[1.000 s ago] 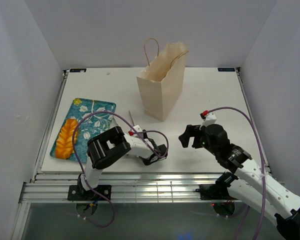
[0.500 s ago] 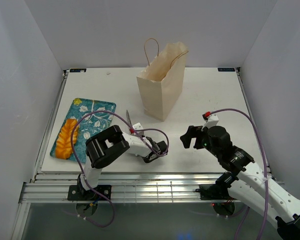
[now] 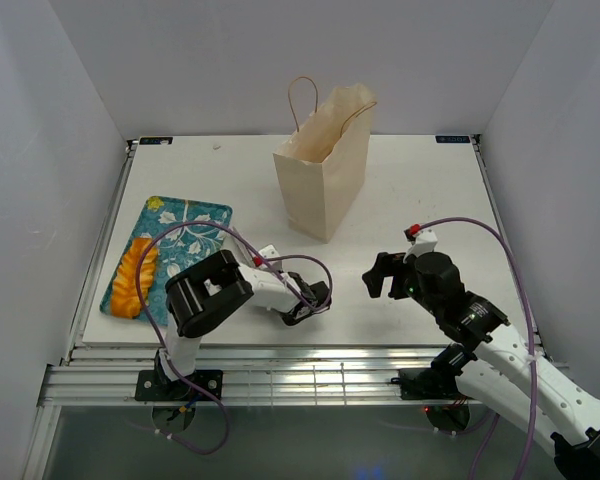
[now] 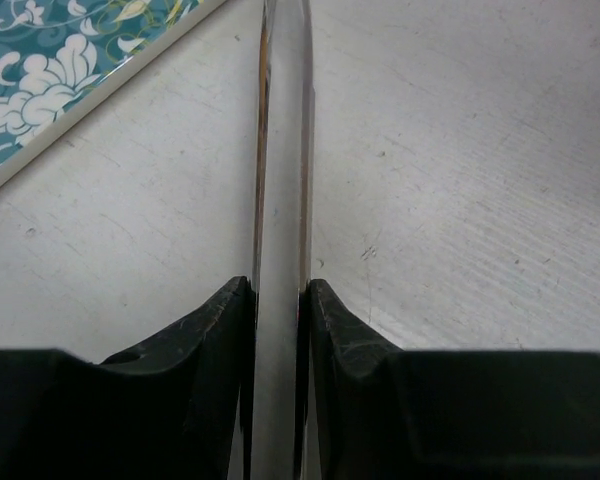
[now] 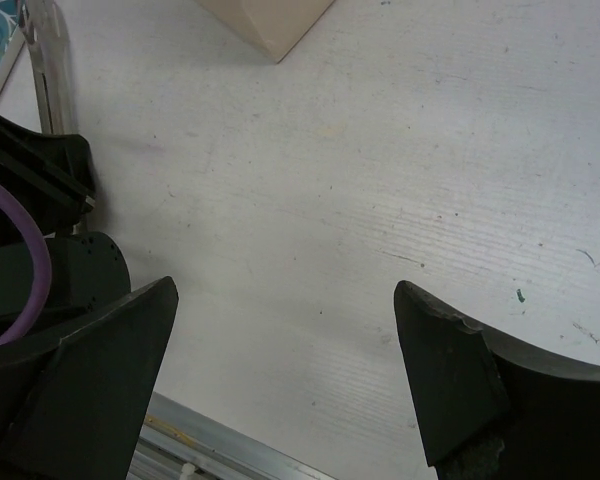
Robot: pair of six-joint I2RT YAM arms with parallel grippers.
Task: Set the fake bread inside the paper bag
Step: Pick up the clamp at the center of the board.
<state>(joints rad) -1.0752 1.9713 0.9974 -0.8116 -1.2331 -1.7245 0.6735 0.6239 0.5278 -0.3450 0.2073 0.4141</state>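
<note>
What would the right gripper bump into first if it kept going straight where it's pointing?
Probably the bare table: the open right gripper tilts down at it with nothing between. Going flatter, it would reach the paper bag at its bottom corner. Depth is hard to judge.

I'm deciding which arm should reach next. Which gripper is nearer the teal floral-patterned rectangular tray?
Left. The left gripper, shut on a thin metal strip, sits just right of the teal floral tray. The right gripper, open, is farther right, past the left one.
</note>
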